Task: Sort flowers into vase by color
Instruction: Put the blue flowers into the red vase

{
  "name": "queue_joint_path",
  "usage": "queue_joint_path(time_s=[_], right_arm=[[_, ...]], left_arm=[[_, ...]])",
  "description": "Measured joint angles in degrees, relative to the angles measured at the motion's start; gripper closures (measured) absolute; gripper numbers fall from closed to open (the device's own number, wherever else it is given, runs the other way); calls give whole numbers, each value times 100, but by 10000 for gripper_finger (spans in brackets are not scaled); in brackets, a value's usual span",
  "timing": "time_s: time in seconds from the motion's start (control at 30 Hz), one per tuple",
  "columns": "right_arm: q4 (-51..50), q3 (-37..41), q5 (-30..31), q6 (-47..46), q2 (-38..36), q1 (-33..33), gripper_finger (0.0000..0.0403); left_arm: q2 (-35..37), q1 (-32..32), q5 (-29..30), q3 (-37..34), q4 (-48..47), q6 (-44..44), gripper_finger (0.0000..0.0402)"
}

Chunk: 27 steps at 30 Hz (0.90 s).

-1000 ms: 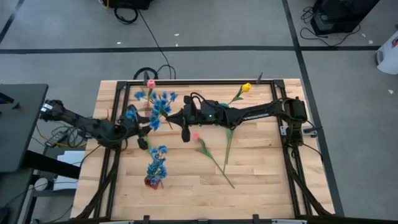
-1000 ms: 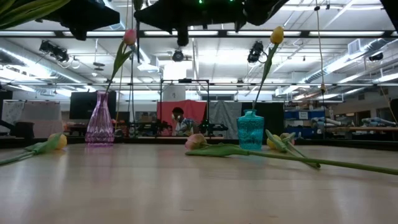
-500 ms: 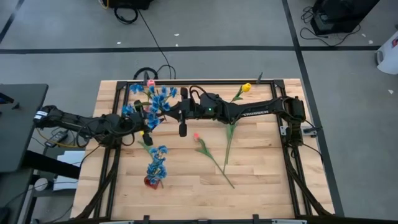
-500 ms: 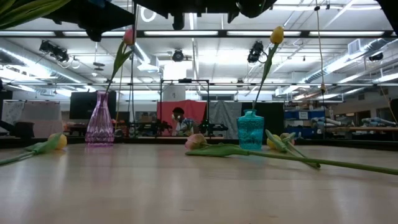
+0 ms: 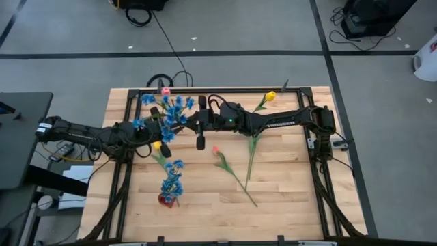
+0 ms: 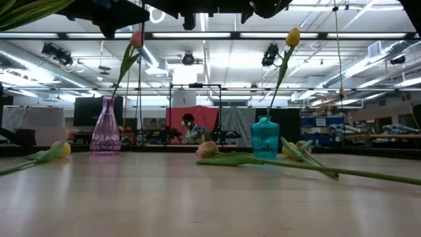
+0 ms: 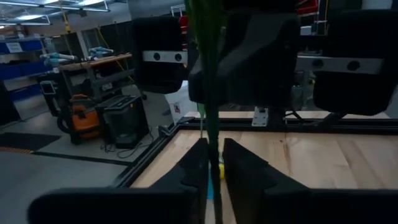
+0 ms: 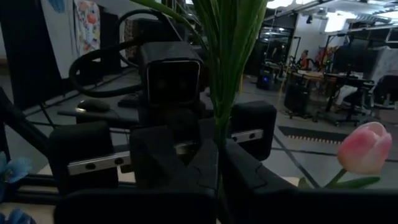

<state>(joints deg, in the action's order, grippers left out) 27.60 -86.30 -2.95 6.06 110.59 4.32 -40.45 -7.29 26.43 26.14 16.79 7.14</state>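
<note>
Handover of blue spray (image 5: 171, 113) at upper left of high view; both grippers meeting on one stem. Right gripper (image 8: 217, 163) clamped tight on stem (image 8: 219, 127); left gripper (image 7: 213, 163) narrowed around same stem (image 7: 208, 93), grip probably just taken. Stem axis upright between facing jaws, blossoms overhead. Blue-filled vase (image 5: 165, 199) lower left, nearer left arm. Pink tulip (image 5: 217, 152) and yellow tulip (image 5: 251, 147) lying mid-table.

Left end effector (image 7: 212, 163): raised above the counter (image 5: 287, 191), fingers pinched on a green stem (image 7: 208, 81).
Right end effector (image 8: 217, 163): facing it, fingers clamped on the same stem.
</note>
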Motion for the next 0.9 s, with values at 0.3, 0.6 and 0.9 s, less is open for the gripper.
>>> queue_joint_path(time_s=[0.3,0.6,0.9], right_arm=[[-313,-2,31,-108,-11,-20,345],[-1264,2,-6,-293,-542,-142,216],[-2704,2,664,-514,-1201,-613,168]], left_arm=[[65,13,-6,12,-91,-3,391],[1176,11,-695,19,-905,-184,393],[2382,7,-2410,-45,-2076,-874,389]])
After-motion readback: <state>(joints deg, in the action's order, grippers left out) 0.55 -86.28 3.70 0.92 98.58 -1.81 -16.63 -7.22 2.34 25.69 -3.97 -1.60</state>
